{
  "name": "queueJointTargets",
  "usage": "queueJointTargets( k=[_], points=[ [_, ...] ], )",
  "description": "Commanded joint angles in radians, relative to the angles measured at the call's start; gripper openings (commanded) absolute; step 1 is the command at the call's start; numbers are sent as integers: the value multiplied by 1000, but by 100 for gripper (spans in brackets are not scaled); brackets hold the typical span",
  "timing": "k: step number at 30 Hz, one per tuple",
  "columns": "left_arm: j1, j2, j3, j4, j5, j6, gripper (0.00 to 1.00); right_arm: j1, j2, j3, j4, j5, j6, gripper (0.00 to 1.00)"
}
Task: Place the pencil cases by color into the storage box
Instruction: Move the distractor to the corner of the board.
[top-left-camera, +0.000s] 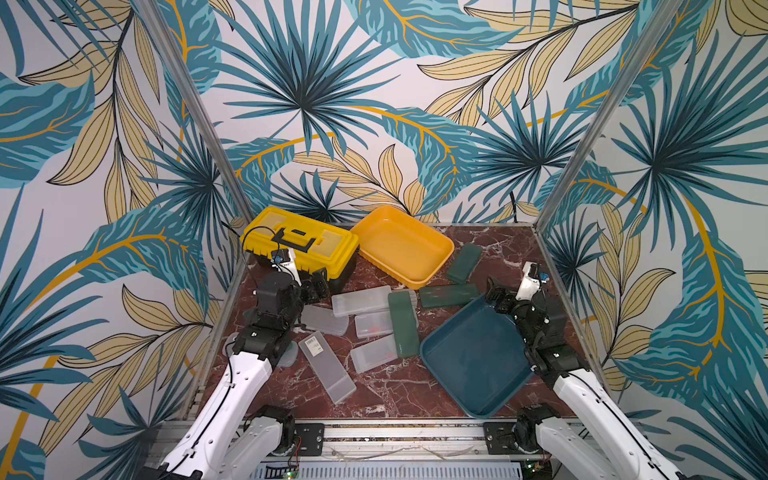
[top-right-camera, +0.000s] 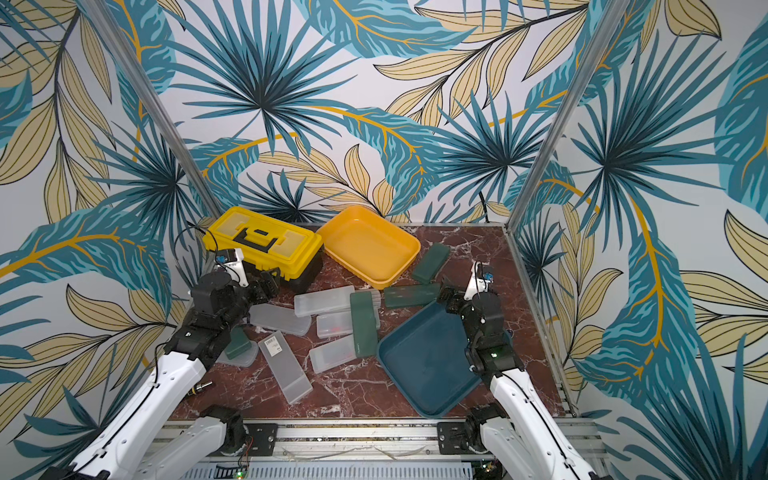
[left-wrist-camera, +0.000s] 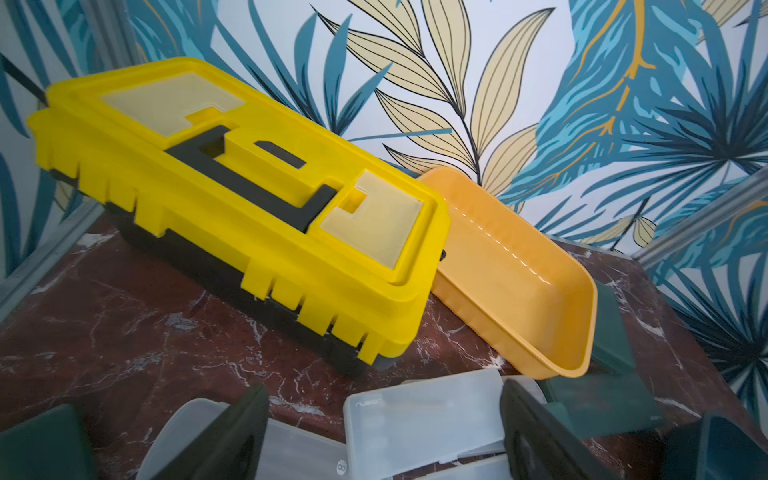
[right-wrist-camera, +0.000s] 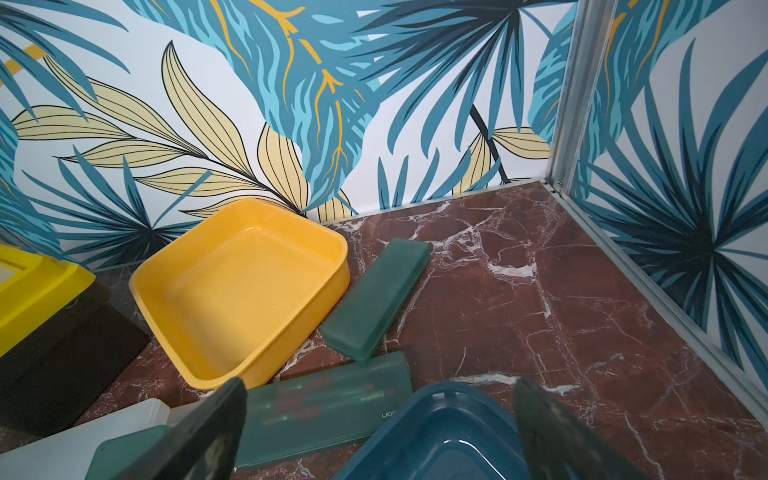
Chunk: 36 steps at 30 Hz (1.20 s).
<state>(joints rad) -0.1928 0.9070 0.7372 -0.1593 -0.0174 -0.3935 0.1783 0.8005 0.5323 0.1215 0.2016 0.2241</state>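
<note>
- Left jaws are hanging open, empty, above a white case (left-wrist-camera: 424, 419); toolbox (left-wrist-camera: 249, 232) ahead.
- Right jaws are gaping, empty, above a blue tray (right-wrist-camera: 436, 390) rim; bare worktop (right-wrist-camera: 582, 291) ahead.

green pencil cases (top-left-camera: 403, 324): flat, scattered | frosted pencil cases (top-left-camera: 361, 300): flat, scattered

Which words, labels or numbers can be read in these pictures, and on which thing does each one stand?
"nusign" (raised, somewhat blurred): frosted white case, left wrist view.
"UDIS", the rest hidden by the blue tray: dark green case, right wrist view.
Barcode sticker on a long frosted case, in both top views: too small to read.
</note>
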Motion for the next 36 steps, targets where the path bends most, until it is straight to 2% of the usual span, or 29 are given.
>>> queueJointTargets(
  k=[1,4,11,24,36],
  points=[
    [-22,18,-29,60,66,8,87,9,1,-17,2,-11,-11,99],
    [-64,45,-29,87,84,26,87,18,11,-17,9,-29,-6,99],
    [-139,149,13,92,17,35,87,23,6,-11,-6,-25,-11,99],
    [-142,342,63,187,17,35,87,23,32,-8,7,-28,-12,99],
    [-137,515,182,254,-18,60,87,26,45,-11,22,-25,-13,99]
  ],
)
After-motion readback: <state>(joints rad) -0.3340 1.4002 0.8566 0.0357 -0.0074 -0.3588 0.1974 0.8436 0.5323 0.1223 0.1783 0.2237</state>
